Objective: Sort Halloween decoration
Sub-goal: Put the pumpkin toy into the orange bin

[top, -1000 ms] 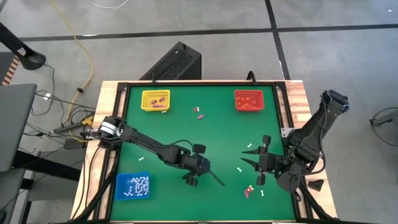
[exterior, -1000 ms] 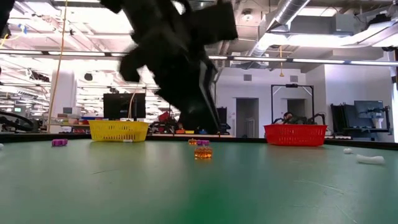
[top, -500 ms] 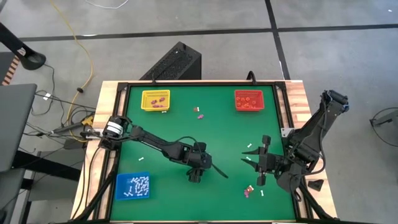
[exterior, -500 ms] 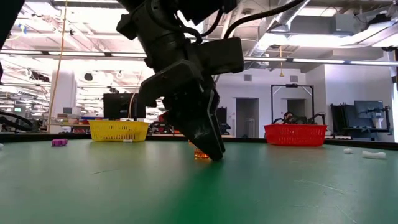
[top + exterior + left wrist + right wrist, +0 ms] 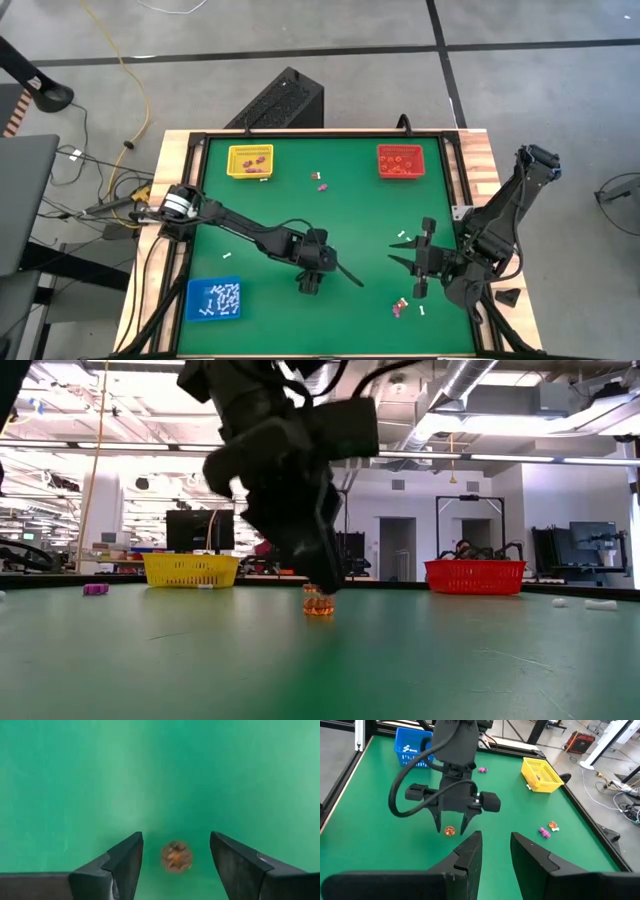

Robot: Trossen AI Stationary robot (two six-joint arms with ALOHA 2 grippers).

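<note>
My left gripper [image 5: 175, 847] stands open, pointing down at the green table's middle [image 5: 309, 283]. A tiny orange trinket [image 5: 176, 856] lies on the mat between its fingers, clear of both. The low view shows the same trinket [image 5: 318, 603] under the gripper's tips [image 5: 322, 582], and so does the right wrist view [image 5: 449, 831]. My right gripper [image 5: 496, 837] waits open and empty near the table's right side [image 5: 418, 268]. Other trinkets lie loose: white sticks [image 5: 402, 235], a pink and orange pair [image 5: 321, 182], and another pair [image 5: 399, 307].
A yellow tray [image 5: 250, 161] stands at the far left, a red tray [image 5: 400, 161] at the far right, and a blue tray [image 5: 213, 299] with white sticks at the near left. A black frame [image 5: 480, 160] rims the green mat.
My left gripper has come down from above the table to the mat, and its fingertips now stand around the orange trinket, which stays on the mat.
</note>
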